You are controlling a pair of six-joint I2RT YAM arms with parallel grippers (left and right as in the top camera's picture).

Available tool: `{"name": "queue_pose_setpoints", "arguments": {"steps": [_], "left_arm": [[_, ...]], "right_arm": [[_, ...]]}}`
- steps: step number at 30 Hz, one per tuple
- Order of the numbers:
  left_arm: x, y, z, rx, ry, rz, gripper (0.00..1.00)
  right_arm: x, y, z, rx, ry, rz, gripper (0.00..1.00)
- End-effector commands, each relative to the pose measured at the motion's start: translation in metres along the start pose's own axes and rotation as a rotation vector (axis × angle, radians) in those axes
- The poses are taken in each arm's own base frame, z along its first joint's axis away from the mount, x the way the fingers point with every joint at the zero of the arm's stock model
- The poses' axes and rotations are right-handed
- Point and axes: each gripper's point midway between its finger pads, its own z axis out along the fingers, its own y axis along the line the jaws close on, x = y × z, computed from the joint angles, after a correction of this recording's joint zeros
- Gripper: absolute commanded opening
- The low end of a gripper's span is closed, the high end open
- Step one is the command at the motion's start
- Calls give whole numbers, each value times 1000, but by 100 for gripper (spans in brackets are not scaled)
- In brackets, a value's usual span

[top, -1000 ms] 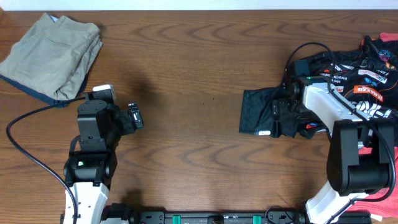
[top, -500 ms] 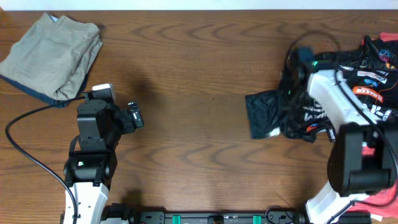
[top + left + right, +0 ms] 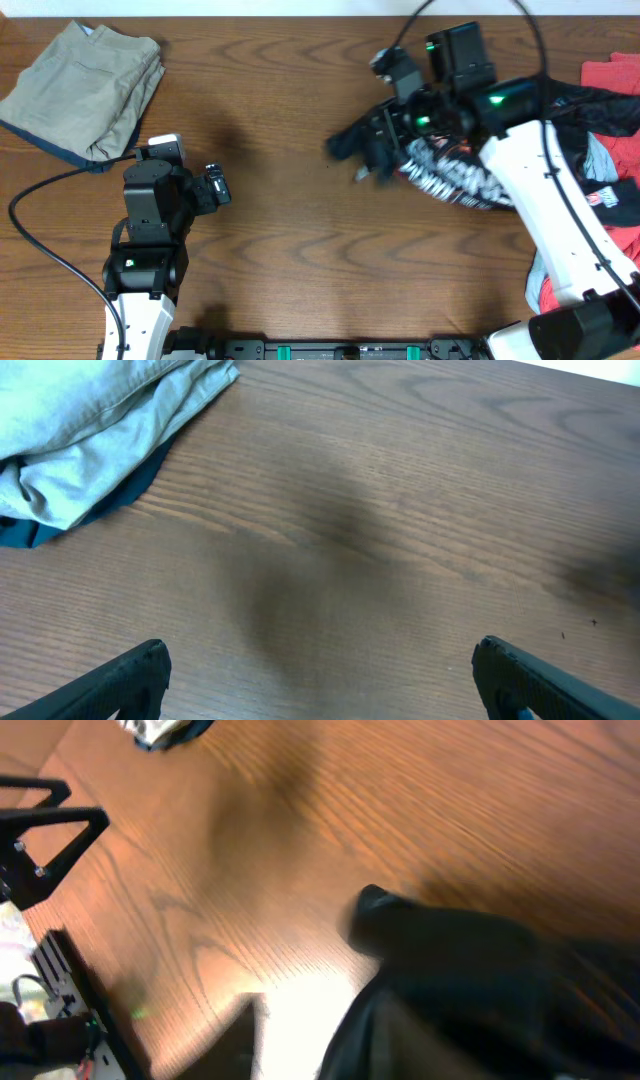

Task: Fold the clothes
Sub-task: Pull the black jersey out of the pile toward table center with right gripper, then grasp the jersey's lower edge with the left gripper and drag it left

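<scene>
The black jersey (image 3: 455, 178) with white lettering hangs stretched from my right gripper (image 3: 383, 143), which is partly open and opening at its dark edge above the table's middle right. In the blurred right wrist view the black cloth (image 3: 470, 980) fills the lower right over the wood. Red garments (image 3: 612, 76) and a pale blue-grey one (image 3: 600, 160) lie at the right edge, partly under the jersey and arm. My left gripper (image 3: 215, 186) is open and empty at the left; its two fingers frame bare wood in the left wrist view (image 3: 320, 680).
A folded khaki garment with a dark blue edge (image 3: 85, 85) lies at the back left corner and shows in the left wrist view (image 3: 100, 420). More red cloth (image 3: 560, 292) lies near the right arm's base. A black cable (image 3: 40, 240) loops by the left arm.
My right arm has swung up and to the left, lifting and dragging the black jersey toward the table's centre. The left arm has not moved.
</scene>
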Motion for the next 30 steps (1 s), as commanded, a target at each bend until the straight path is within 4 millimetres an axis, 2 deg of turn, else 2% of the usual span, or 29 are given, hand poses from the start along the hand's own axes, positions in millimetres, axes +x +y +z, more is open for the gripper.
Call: {"name": "queue_pose_setpoints", "arguments": {"steps": [1,3,5,7,9,12,18,25,30], "left_arm": [[-12,-2,-4,3,-29,-6,98],[-12,-2,-4,3,-29,-6,98],[-12,-2,-4,3,-29,-6,97],[-12,-2,-4,4,-28,-23,98],[-12,-2,-4,4,-27,-70,98],[-11,-3,-4,8,-23,-188,98],[6,-43,-2,233,104,-319,98],[51,-72,28,266,338,-419,98],[85,-97,50,264,471,-417,98]], "right_arm": [[2,-9,11,109,19,-22,73],[3,-34,7,267,15,50,86],[6,-66,-7,454,-3,164,99],[13,-97,-26,625,-19,270,99],[21,-113,-38,698,-10,316,99],[33,-128,-49,726,19,360,99],[63,-155,-73,778,95,465,99],[87,-175,-94,813,143,558,99],[92,-179,-99,815,153,583,99]]}}
